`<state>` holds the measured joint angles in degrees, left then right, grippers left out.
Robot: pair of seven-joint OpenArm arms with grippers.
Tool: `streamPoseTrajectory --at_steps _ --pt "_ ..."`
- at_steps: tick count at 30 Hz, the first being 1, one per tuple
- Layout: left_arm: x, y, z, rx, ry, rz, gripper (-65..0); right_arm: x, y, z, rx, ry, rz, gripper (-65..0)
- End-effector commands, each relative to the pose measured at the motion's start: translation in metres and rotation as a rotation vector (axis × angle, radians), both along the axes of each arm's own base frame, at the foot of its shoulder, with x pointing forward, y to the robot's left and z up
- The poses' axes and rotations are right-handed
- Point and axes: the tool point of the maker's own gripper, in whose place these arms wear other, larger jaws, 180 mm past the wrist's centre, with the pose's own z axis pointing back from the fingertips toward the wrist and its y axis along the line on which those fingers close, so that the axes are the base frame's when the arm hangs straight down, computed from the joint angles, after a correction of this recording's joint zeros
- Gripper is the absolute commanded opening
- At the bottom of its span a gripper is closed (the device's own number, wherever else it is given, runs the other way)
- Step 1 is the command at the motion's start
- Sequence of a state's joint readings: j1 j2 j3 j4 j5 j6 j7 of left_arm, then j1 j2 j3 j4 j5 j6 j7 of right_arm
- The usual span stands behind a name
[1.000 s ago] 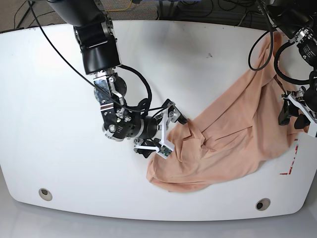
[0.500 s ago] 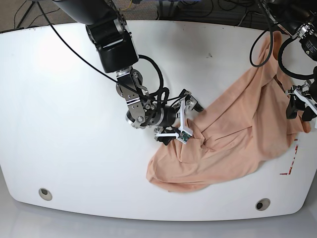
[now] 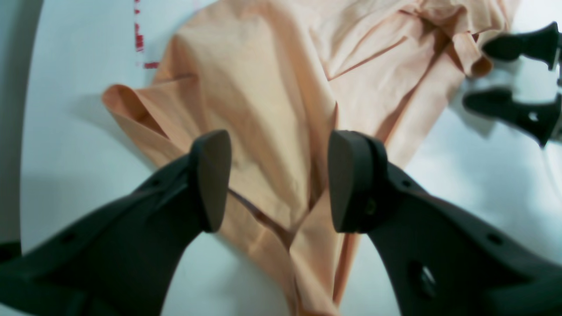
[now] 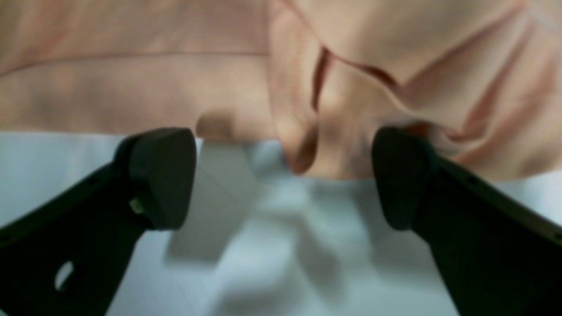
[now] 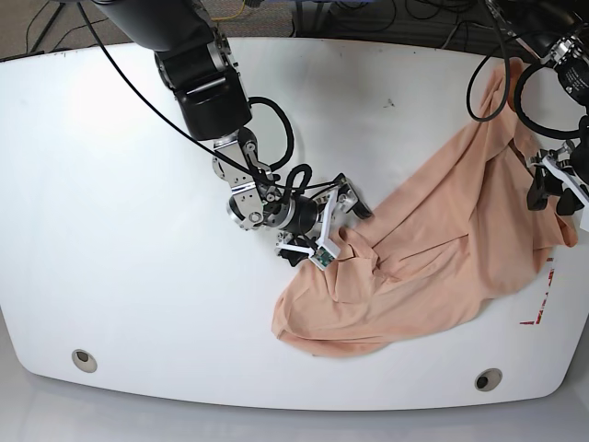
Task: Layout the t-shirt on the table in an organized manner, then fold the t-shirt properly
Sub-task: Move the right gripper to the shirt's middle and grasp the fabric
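t-shirt [image 5: 433, 258]: peach, crumpled, spread unevenly; one edge between the parted right jaws, far end below the parted left jaws
table [image 5: 110, 203]: glossy white, beneath both jaws

The t-shirt [image 5: 442, 267] sprawls crumpled over the right half of the surface [image 5: 110, 230], running from the far right edge down toward the near middle. The right gripper [image 5: 342, 232] sits at its left edge, fingers [image 4: 162, 175] spread either side of a fold. The left gripper [image 5: 558, 189] hangs over the shirt's right side, near the right edge, fingers [image 3: 210, 175] apart.
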<state>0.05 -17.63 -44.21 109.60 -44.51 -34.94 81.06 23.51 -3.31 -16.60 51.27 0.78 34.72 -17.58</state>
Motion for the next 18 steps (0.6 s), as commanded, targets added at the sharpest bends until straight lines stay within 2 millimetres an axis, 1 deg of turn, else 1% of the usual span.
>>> streamPoseTrajectory --at_steps 1,6,9,18 --pt "0.005 0.001 0.013 0.016 -0.044 -0.01 -31.8 0.019 -0.005 0.019 0.002 -0.05 -0.009 -5.1" --pt "0.004 0.0 0.012 0.016 -0.042 -0.011 -31.8 0.027 -0.009 0.024 -0.005 -0.068 -0.013 -5.1" --pt "0.003 0.0 0.01 0.016 -0.036 -0.013 -31.8 0.035 -0.018 0.028 -0.022 -0.085 -0.02 -5.1" --pt "0.004 0.0 0.011 0.016 -0.039 -0.013 -31.8 0.041 -0.021 0.034 -0.015 -0.106 -0.027 -5.1"
